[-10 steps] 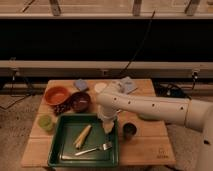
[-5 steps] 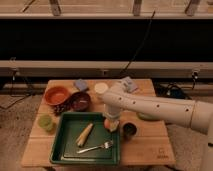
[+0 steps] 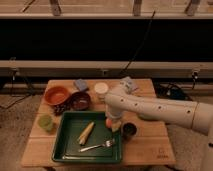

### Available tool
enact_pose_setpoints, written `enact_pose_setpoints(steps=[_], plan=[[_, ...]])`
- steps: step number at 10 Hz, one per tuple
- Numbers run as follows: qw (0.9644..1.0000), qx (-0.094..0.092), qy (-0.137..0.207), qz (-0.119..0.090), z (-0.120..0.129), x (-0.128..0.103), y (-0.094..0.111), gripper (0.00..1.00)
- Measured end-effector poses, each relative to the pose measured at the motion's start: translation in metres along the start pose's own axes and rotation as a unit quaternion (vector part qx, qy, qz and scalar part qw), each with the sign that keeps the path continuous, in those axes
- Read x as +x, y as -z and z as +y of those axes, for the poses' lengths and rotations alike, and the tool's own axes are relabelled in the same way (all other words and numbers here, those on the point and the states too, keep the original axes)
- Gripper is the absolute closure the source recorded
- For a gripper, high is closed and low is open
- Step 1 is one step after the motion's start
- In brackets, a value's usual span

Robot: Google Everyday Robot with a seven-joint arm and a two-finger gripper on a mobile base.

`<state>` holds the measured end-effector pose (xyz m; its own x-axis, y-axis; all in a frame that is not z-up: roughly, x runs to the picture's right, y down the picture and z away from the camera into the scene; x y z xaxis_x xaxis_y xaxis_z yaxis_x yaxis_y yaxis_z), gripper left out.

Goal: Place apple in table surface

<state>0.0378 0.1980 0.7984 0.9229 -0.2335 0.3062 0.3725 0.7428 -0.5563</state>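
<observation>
Apple (image 3: 108,122), small and orange-red, sits over the right side of the dark green tray (image 3: 67,126), close against that tray's right wall and near its far corner. The tray occupies the middle of the tabletop (image 3: 150,150), toward the near edge. The claw (image 3: 115,125) hangs pointing downward right at the apple, on the side of it that faces the tabletop's right edge. Its fingers stand part open, and whether either one touches the fruit cannot be made out. Whether the apple rests on the tray floor or is off it cannot be told either. The white arm (image 3: 155,110) reaches in from beyond the right edge, crosses above the tabletop's right half and bends down to the claw.

Inside the tray, a yellow corn cob (image 3: 86,132) lies at a slant in the middle, and a fork (image 3: 97,146) lies closer to the near edge. Just outside the tray's right wall, a small dark metal cup (image 3: 129,130) stands upright on the bare planks, near the claw but apart from it. Toward the far left corner stands an orange bowl (image 3: 56,95), with a darker bowl (image 3: 80,101) just beside it on the side toward the middle. A small green cup (image 3: 46,121) stands by the left edge, just beside the tray. A white cup (image 3: 101,89) stands near the middle of the far edge, with a small blue-grey object (image 3: 81,84) beside it, toward the far left corner.
</observation>
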Motion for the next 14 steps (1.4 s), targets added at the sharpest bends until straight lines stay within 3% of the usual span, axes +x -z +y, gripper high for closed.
enact_pose_setpoints(steps=[7, 8, 11, 14], plan=[[0.9999, -0.013, 0.006, 0.010, 0.016, 0.006, -0.021, 0.37], [0.9998, -0.013, 0.007, 0.011, 0.017, 0.006, -0.022, 0.43], [0.9997, -0.015, 0.017, 0.006, 0.024, 0.003, -0.019, 0.75], [0.9993, -0.014, 0.032, -0.015, 0.033, -0.005, 0.010, 0.99]])
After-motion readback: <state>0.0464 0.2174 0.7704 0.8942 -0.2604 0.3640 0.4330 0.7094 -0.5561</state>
